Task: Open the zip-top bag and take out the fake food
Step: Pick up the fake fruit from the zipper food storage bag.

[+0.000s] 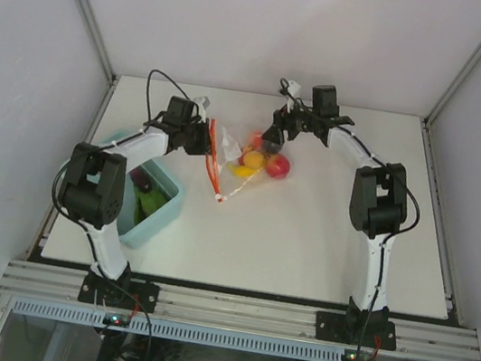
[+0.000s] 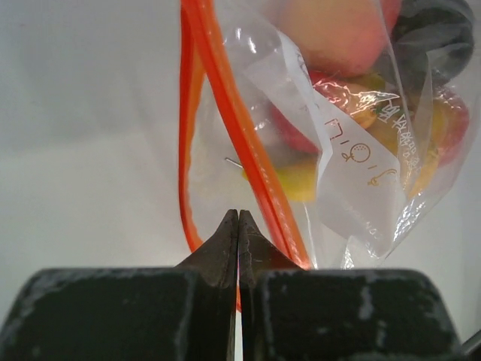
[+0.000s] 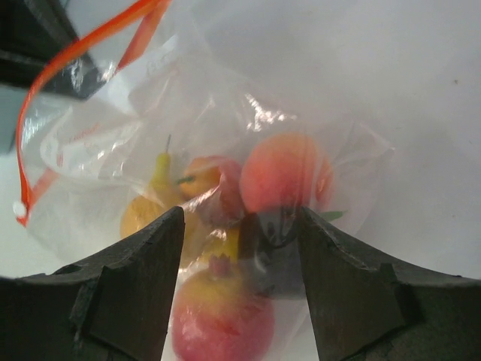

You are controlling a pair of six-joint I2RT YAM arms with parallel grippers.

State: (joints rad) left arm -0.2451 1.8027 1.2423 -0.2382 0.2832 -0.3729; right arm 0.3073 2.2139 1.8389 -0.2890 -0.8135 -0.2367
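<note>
The clear zip-top bag (image 1: 238, 146) lies at the table's middle back with its red-orange zip strip (image 1: 215, 158) parted. The fake food (image 1: 266, 162) is inside it: red, yellow and orange fruits. My left gripper (image 1: 203, 136) is shut and empty at the bag's open mouth; in the left wrist view the strip (image 2: 240, 128) runs up from the closed jaws (image 2: 238, 219). My right gripper (image 1: 275, 137) is open above the bag's far end. In the right wrist view its fingers (image 3: 240, 248) straddle the bagged fruits (image 3: 282, 173). A small white slider (image 3: 19, 208) sits at the strip's end.
A light blue bin (image 1: 169, 212) stands at the left beside the left arm, with green pieces (image 1: 151, 203) in it. Grey walls close in the table on the left, right and back.
</note>
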